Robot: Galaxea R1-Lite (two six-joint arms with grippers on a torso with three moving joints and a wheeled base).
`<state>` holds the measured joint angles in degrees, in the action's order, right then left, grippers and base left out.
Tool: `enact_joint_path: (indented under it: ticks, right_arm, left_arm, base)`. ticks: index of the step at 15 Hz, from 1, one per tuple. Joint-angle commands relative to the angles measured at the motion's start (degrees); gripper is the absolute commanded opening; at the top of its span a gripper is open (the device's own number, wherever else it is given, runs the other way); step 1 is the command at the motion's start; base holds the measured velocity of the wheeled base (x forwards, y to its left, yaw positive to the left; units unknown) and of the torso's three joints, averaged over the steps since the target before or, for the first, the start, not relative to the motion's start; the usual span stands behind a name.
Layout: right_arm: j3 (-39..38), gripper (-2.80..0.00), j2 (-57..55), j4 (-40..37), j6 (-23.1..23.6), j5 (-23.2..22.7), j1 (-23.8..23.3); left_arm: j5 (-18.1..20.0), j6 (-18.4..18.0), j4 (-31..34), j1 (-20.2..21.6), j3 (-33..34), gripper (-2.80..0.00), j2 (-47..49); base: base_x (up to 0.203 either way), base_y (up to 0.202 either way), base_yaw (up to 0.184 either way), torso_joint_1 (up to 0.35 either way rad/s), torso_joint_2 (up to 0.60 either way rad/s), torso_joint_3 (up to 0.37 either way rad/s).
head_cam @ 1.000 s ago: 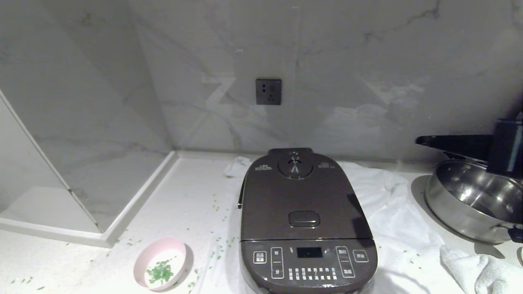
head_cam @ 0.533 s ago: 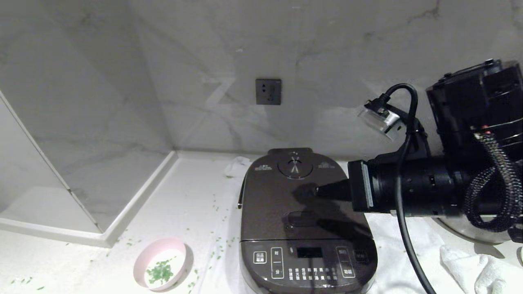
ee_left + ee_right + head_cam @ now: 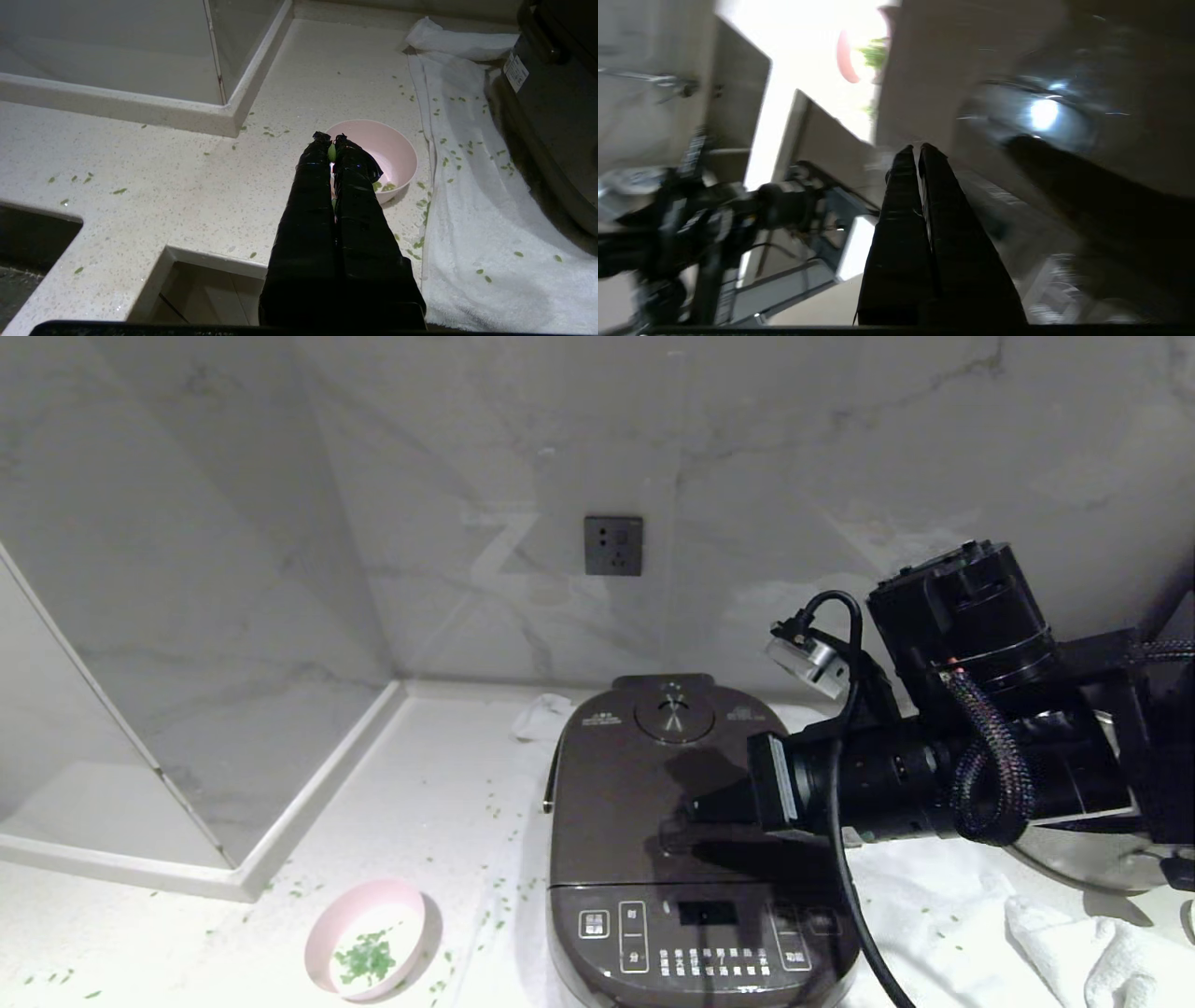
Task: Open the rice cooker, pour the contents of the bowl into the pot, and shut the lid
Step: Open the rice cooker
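The dark grey-brown rice cooker [image 3: 653, 905] stands at the counter's front centre on a white towel. Its lid [image 3: 616, 775] is closed, so the pot is hidden. My right gripper [image 3: 695, 814] reaches in slanting down from the right, shut and empty. Its tips hover over the oval latch button, touching or just above it; I cannot tell which. The pink bowl [image 3: 366, 938] sits left of the cooker with green contents [image 3: 364, 959] inside. My left gripper [image 3: 331, 139] is parked, shut, just short of the bowl [image 3: 395, 149], with one green bit stuck between its tips.
A shiny steel pan [image 3: 1092, 866] sits at the right behind my right arm. The white towel [image 3: 934, 915] spreads under the cooker, with a folded cloth [image 3: 1092, 952] beside it. Green bits litter the counter. A raised ledge [image 3: 280, 840] borders the left, and a wall socket [image 3: 613, 546] sits behind.
My right arm swung in from the right edge over the lid, then moved forward and down until its shut tips reached the latch button. The bowl, the cooker and my left arm have not moved.
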<state>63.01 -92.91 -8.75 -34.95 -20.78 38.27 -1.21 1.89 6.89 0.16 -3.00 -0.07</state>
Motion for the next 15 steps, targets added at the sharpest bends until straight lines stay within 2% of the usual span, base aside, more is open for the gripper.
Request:
enact_joint_path:
  ticks: [1, 4, 15]
  right_arm:
    - [-1.8, -2.80, -2.2, 0.0, 1.9, -0.2, -2.0]
    - [-2.5, -2.80, -3.2, 0.0, 3.6, -0.4, -4.1]
    - [-4.4, -2.80, -4.5, 4.6, 3.8, -1.3, -5.1]
  left_arm:
    - [0.0, 0.0, 0.0, 0.0, 0.0, -2.80, -0.1]
    - [0.0, 0.0, 0.0, 0.0, 0.0, -2.80, 0.0]
    - [0.0, 0.0, 0.0, 0.0, 0.0, -2.80, -0.1]
  base:
    - [0.000, 0.000, 0.000, 0.000, 0.00, 0.000]
    - [0.000, 0.000, 0.000, 0.000, 0.00, 0.000]
    - [0.000, 0.000, 0.000, 0.000, 0.00, 0.000]
